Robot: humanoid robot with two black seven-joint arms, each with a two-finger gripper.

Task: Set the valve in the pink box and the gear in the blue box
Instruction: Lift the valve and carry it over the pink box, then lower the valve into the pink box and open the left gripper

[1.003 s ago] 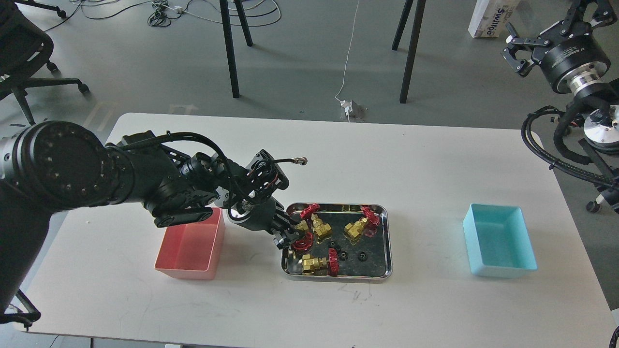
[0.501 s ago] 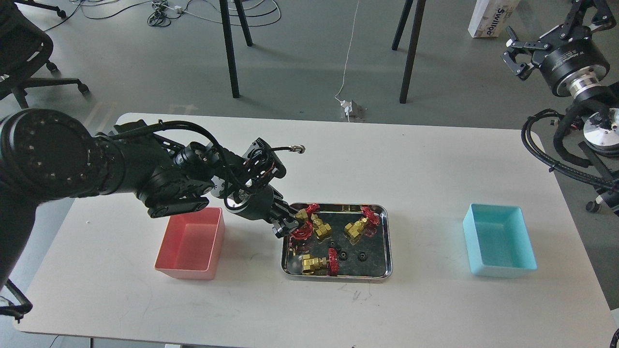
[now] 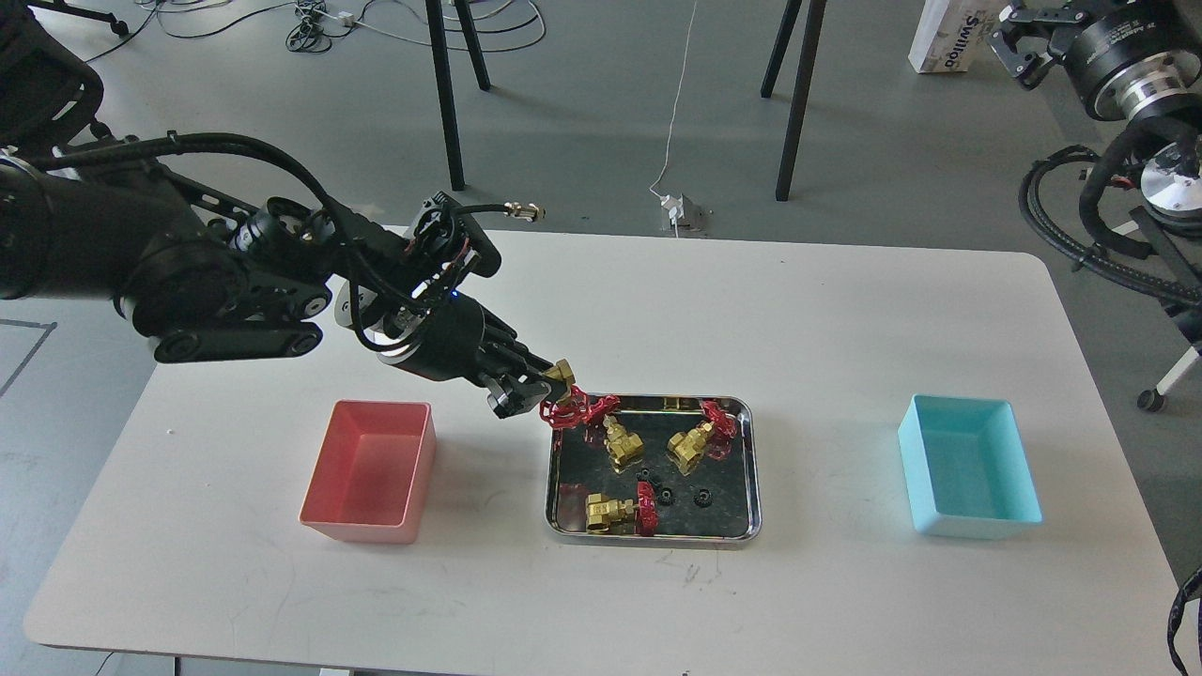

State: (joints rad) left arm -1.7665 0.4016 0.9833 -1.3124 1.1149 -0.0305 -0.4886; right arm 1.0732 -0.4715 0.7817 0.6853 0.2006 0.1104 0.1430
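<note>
— Left hand [image 3: 537, 394]?
— Gripping a valve [image 3: 562, 406] above the steel tray's [image 3: 748, 469] left rim, near the pink box [image 3: 371, 469].
— Any writing?
— "Swiffer"-like lettering on a floor carton [image 3: 947, 38], partly cut off; right hand [image 3: 1024, 42] unclear.

White table [image 3: 751, 310] with rounded corners, standing on grey floor. Directly on top, three containers in a rough row. At left, pink box [image 3: 331, 502], open upward, nothing seen inside. In middle, shiny steel tray [image 3: 755, 469], holding three brass valves with red handwheels and some tiny black gears. At right, well apart from the tray, blue box [image 3: 916, 460], open upward, nothing seen inside. Faint dark scratch marks [image 3: 685, 566] on surface just in front of the tray. Soft shadows beside pink box and tray. Beyond the far edge, on the floor: black legs, white cable with a small adapter [image 3: 678, 208].
</note>
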